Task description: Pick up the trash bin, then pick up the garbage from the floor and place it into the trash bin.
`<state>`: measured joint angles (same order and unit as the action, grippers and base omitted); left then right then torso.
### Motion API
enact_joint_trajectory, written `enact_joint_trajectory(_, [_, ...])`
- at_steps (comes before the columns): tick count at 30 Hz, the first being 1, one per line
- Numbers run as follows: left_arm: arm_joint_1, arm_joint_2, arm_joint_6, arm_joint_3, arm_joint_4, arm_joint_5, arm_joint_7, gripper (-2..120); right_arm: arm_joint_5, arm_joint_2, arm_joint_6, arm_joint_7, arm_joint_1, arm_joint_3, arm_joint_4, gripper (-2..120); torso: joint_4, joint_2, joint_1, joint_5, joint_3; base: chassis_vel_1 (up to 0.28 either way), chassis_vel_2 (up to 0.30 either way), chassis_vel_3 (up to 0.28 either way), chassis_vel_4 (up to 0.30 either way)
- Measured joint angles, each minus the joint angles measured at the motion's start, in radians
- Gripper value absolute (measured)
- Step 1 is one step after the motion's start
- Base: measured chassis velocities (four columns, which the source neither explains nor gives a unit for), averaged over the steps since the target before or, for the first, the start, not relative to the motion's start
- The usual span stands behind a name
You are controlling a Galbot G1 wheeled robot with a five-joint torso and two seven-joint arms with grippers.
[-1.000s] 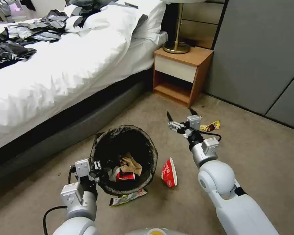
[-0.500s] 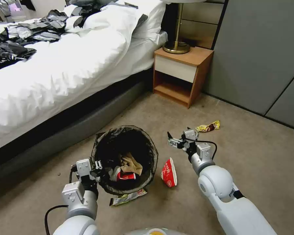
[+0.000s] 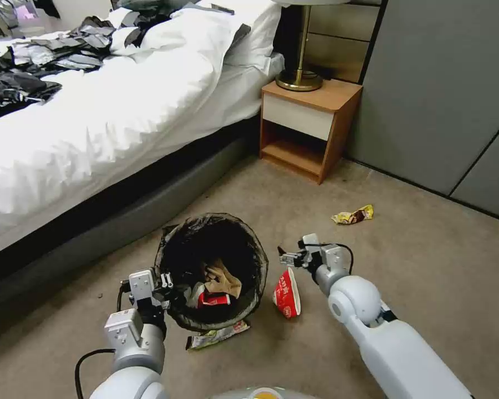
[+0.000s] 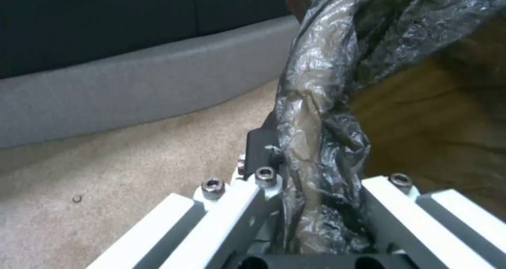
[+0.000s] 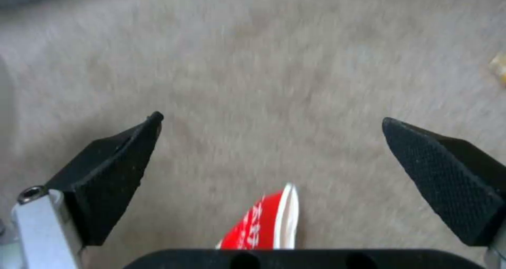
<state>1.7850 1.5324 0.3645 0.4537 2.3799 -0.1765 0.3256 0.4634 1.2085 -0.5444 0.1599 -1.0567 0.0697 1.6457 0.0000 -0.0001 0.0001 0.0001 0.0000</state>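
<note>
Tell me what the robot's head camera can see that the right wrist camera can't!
Only the head view shows the round trash bin with its crinkled black bag, the left gripper clamped on that rim, the white-sheeted bed, the wooden nightstand, and a flat green wrapper beside the bin.

Only the right wrist view shows the textured black fingers spread wide apart, seen close up.

Both show the right gripper, the red-and-white crumpled wrapper on the beige carpet, and the yellow-brown wrapper farther off.
</note>
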Motion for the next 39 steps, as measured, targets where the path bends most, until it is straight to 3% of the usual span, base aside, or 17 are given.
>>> enact_joint_trajectory(12, [-0.019, 0.006, 0.000, -0.001, -0.024, 0.001, 0.000, 1, -0.077, 0.069, 0.006, -0.078, 0.060, -0.017, -0.228, 100, 0.0000, 0.000, 0.000, -0.0002, 0.000, 0.000, 0.000, 0.000, 0.000])
enact_joint_trajectory(39, [-0.008, 0.005, -0.001, -0.004, -0.029, 0.009, 0.001, 1, -0.202, 0.121, 0.162, -0.128, 0.044, 0.040, -0.466, 96, 0.0000, 0.000, 0.000, -0.0001, 0.000, 0.000, 0.000, 0.000, 0.000])
